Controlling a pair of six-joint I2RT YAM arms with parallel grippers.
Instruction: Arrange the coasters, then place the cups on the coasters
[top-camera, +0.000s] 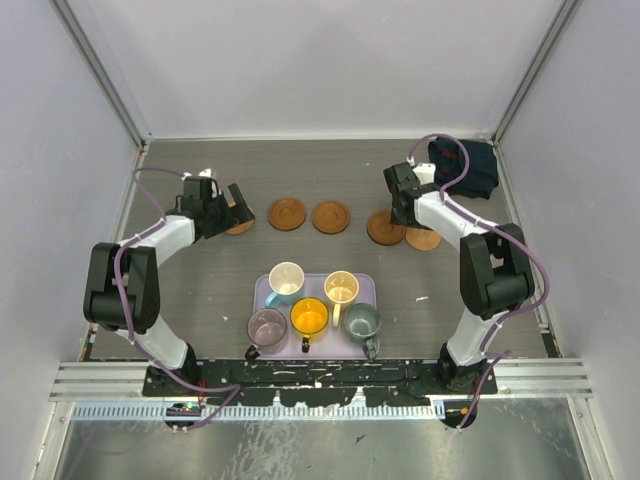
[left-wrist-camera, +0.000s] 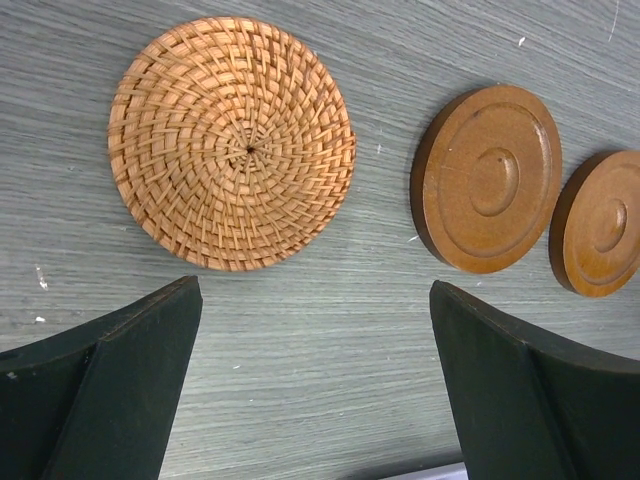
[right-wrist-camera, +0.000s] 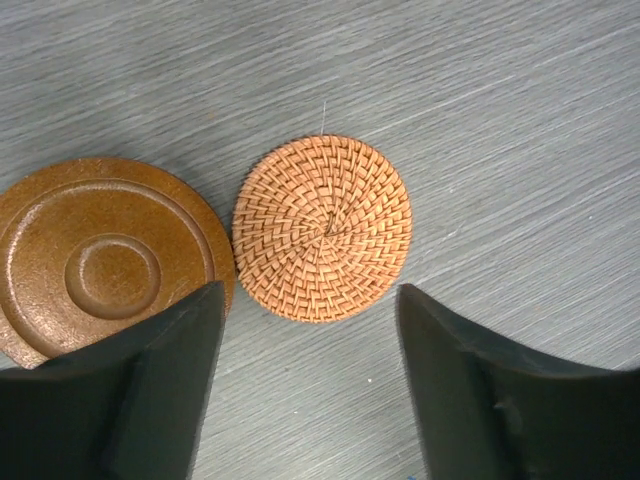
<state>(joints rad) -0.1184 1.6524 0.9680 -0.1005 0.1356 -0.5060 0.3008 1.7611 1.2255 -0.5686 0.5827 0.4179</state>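
Both tools released: my right gripper (right-wrist-camera: 310, 290) hangs over the woven coaster (right-wrist-camera: 322, 228), just beside the wooden coaster (right-wrist-camera: 100, 265) — spacing looks crowded, so cups (top-camera: 309, 316) could clash. My left gripper (left-wrist-camera: 315, 283) holds nothing.

The grey wood-grain desk (top-camera: 330, 180) carries a lavender rectangular tray (top-camera: 368, 290) at its near centre. A crumpled dark blue cloth (top-camera: 472, 166) lies in the far right corner of the desk. A small white scrap (top-camera: 420, 298) lies just right of the tray. White enclosure walls (top-camera: 320, 60) surround the desk on three sides. A ribbed aluminium rail (top-camera: 100, 380) runs along the near edge.
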